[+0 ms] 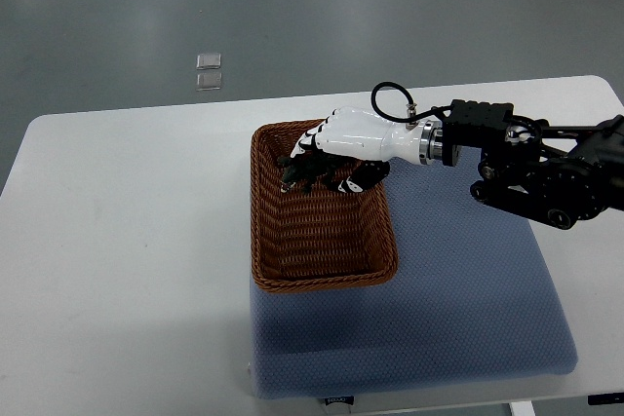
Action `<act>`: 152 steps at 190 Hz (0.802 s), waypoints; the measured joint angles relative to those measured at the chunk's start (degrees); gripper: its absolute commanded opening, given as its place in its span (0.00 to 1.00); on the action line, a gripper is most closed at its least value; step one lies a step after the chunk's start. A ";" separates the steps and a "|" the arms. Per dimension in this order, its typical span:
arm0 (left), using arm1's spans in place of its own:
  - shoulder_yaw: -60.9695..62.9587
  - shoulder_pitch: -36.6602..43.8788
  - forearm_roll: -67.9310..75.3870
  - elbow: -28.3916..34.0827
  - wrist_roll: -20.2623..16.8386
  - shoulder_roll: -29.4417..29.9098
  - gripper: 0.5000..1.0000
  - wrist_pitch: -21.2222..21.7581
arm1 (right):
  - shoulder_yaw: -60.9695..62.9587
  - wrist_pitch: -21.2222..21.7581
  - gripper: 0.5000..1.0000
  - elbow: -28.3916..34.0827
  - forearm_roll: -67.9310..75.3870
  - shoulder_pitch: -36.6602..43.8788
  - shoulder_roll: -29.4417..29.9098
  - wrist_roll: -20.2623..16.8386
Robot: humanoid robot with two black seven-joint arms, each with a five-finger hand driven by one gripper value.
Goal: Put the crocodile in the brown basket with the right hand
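Top view. The right arm is entering from the right edge and reaching leftward across the desk. Its black forearm housing is lying above the blue-grey pad, and a thin black cable is looping up just behind the wrist.

The right hand, white with dark fingertips, is hovering palm-down over the far end of the brown basket. Its fingers are curling downward and closing around the crocodile, a small dark toy that is showing beneath the palm and jutting out toward the basket's left wall.

The crocodile is sitting within the basket's outline, at its far end, near the rim. Whether it is touching the woven bottom or hanging clear of it cannot be told from this angle. The near half of the basket is showing only its woven bottom.

The basket is resting on the pad, with its left side roughly in line with the pad's left edge. Beyond the far edge of the desk, two small clear squares are lying on the grey floor, well apart from the work.
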 measured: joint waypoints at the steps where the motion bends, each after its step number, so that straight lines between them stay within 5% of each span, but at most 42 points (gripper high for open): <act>1: 0.00 0.00 0.00 0.00 0.00 0.00 1.00 0.00 | 0.00 0.01 0.32 -0.01 -0.01 -0.06 0.01 -0.01; 14: 0.00 -0.01 0.00 0.00 0.00 0.00 1.00 0.00 | 0.00 0.05 0.50 -0.12 -0.09 -0.80 0.08 -0.03; 54: 0.00 0.00 0.00 0.00 0.00 0.00 1.00 0.00 | 0.02 0.06 0.79 -0.39 -0.18 -1.92 0.41 -0.32; 128: 0.00 -0.01 0.00 0.00 0.00 0.00 1.00 0.00 | 4.33 0.05 0.82 -0.85 0.03 -2.36 -0.79 -0.50; 152: 0.00 -0.01 0.00 0.00 0.00 0.00 1.00 0.00 | 13.02 3.12 0.82 -1.04 0.15 -4.97 -1.32 -0.67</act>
